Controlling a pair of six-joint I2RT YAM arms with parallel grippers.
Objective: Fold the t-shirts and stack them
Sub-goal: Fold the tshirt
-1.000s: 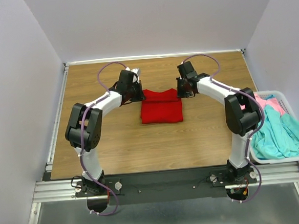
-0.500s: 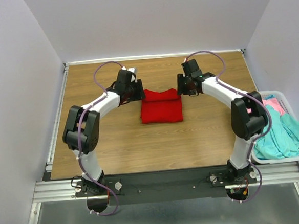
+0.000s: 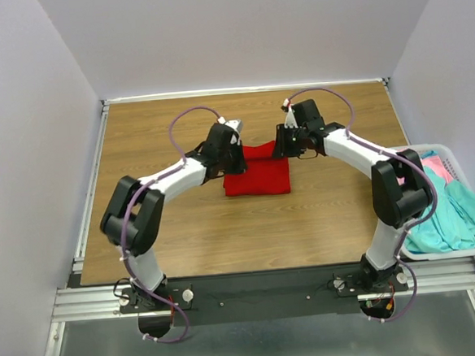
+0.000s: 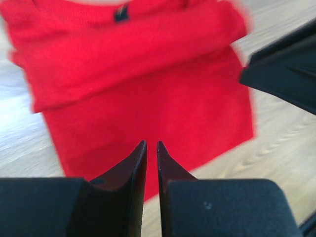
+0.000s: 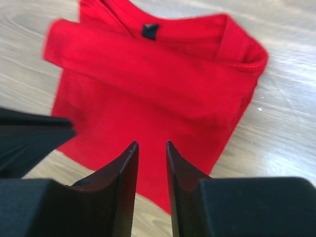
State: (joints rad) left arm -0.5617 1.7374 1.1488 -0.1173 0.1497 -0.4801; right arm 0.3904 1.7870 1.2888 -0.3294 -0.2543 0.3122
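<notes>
Both empty (left end effector (image 4: 151, 144) barely parted, right end effector (image 5: 151, 144) wider); dipping low could snag and unfold the red t-shirt (image 3: 256, 175).

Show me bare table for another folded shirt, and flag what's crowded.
Free: the table strip between the red shirt and the arm bases, the far strip by the back wall, and the left side beyond the left arm. Crowded: at the shirt's far corners, where the left gripper and right gripper hover; the basket is full.
</notes>
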